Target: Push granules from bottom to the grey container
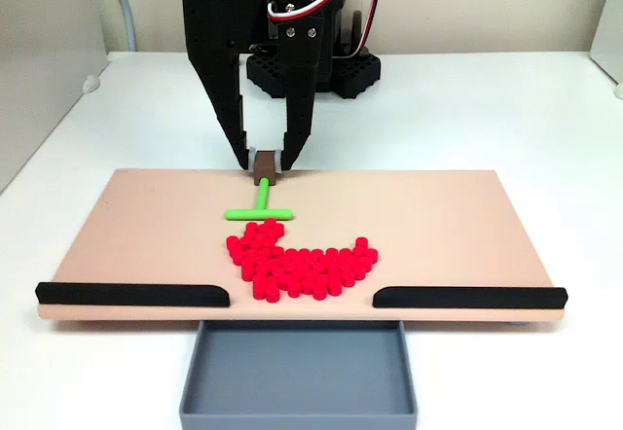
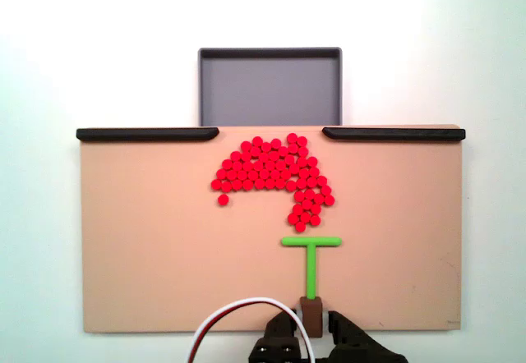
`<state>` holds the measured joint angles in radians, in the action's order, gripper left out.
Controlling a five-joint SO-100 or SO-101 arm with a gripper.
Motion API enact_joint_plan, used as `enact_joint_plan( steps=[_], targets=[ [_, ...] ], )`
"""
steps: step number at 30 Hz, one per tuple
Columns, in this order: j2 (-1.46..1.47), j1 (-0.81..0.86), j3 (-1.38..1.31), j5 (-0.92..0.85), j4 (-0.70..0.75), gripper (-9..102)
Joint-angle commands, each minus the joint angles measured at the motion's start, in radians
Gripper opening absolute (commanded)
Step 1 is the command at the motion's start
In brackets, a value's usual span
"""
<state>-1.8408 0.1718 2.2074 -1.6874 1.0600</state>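
Tan board (image 1: 146, 226) spreads across the white table (image 1: 545, 109) in both fixed views, and I read it from its left edge across. At nine o'clock on the near rim in a fixed view lies the left black bar (image 1: 131, 295); its twin, the right black bar (image 1: 469, 297), sits at three o'clock, and a gap stays between them.

My gripper (image 1: 263, 165) stands at twelve o'clock on the board's far edge in that view, its two fingers pinched onto the brown block (image 1: 263, 164) at the end of the green T-shaped stick (image 1: 260, 206). From above, in a fixed view, my gripper (image 2: 311, 320) enters at six o'clock and the frame cuts it off, so I see little beyond the fingertips, the block (image 2: 311, 311) and a loop of white wire (image 2: 238, 307).

From above, the stick's crossbar (image 2: 311, 241) lies just short of the granules (image 2: 271, 170), and I cannot tell whether it touches the nearest ones. The granules (image 1: 302, 263) form one red cluster at the board's middle, spreading toward the gap. One bead (image 2: 223, 199) sits slightly apart at the cluster's lower left.

Beyond the gap rests the grey container (image 1: 209, 367), its near edge cropped by the frame in one fixed view, and seen whole (image 2: 269, 53) at twelve o'clock from above.
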Motion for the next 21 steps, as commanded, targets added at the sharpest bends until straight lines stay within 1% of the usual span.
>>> enact_joint_plan(
  steps=[1, 10, 21],
  targets=[
    [0.006, -0.005, 0.0, 0.011, -0.006, 0],
    [0.032, 0.0, -0.025, -0.009, -0.006, 0],
    [0.13, -0.011, -0.126, -0.017, -0.006, 0]
  ],
)
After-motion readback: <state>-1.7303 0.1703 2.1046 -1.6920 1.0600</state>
